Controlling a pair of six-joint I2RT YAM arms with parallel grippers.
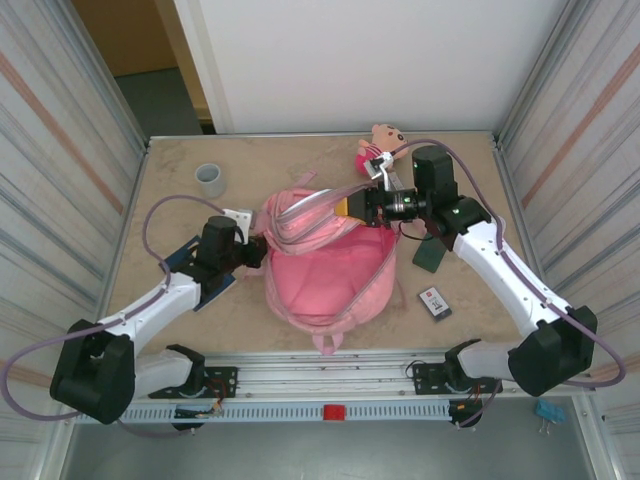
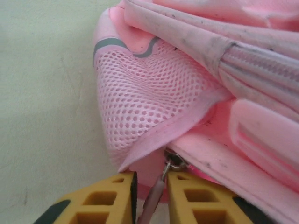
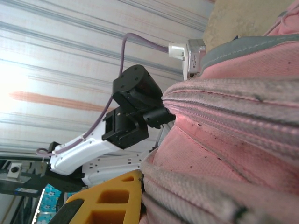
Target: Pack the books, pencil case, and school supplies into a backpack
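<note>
The pink backpack [image 1: 325, 275] lies mid-table with its top pulled up. My left gripper [image 1: 262, 249] is at its left side, open a little. The zip pull [image 2: 156, 193] stands between the yellow fingers [image 2: 105, 200], by the mesh pocket [image 2: 140, 98]. My right gripper [image 1: 352, 205] is shut on the backpack's upper fabric [image 3: 224, 154], one finger [image 3: 117, 193] pressed against it. A navy book [image 1: 183, 256] lies under the left arm. A small black piece with white markings [image 1: 434, 302] lies right of the backpack. A dark green flat item [image 1: 432, 254] could be a book or the pencil case.
A grey cup [image 1: 210, 179] stands at the back left. A pink plush doll [image 1: 377, 146] lies at the back behind the right gripper. Metal walls close in both sides.
</note>
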